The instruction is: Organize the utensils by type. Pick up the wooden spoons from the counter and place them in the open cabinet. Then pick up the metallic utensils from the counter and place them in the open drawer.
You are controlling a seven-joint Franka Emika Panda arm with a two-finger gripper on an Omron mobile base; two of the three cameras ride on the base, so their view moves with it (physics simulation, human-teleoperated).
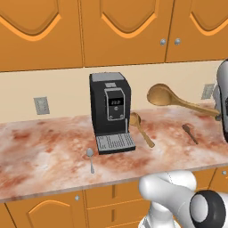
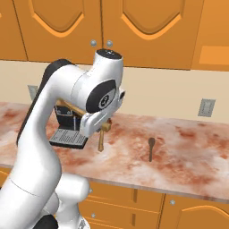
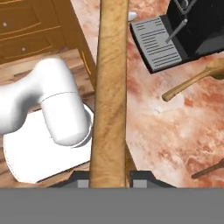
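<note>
Pinching one wooden spoon (image 1: pixel 178 99) by its handle, hand (image 3: pixel 109 181) lifted above surface (image 1: pixel 44 151); 2nd wooden spoon (image 1: pixel 140 128) lying right of coffee machine (image 1: pixel 110 111), metal spoon (image 1: pixel 90 158) near front edge.

**Coffee machine and wall fittings**

A black coffee machine (image 1: pixel 110 111) stands against the cream backsplash (image 1: pixel 67 91), with a grey display on its front and a slotted grey drip tray (image 1: pixel 115 143) at its foot. A grey wall outlet (image 1: pixel 41 105) sits left of the machine; another outlet (image 1: pixel 207 91) is well to its right. Above the machine hang orange arched-panel doors (image 1: pixel 124 26) with small silver knobs (image 1: pixel 163 42).
</note>
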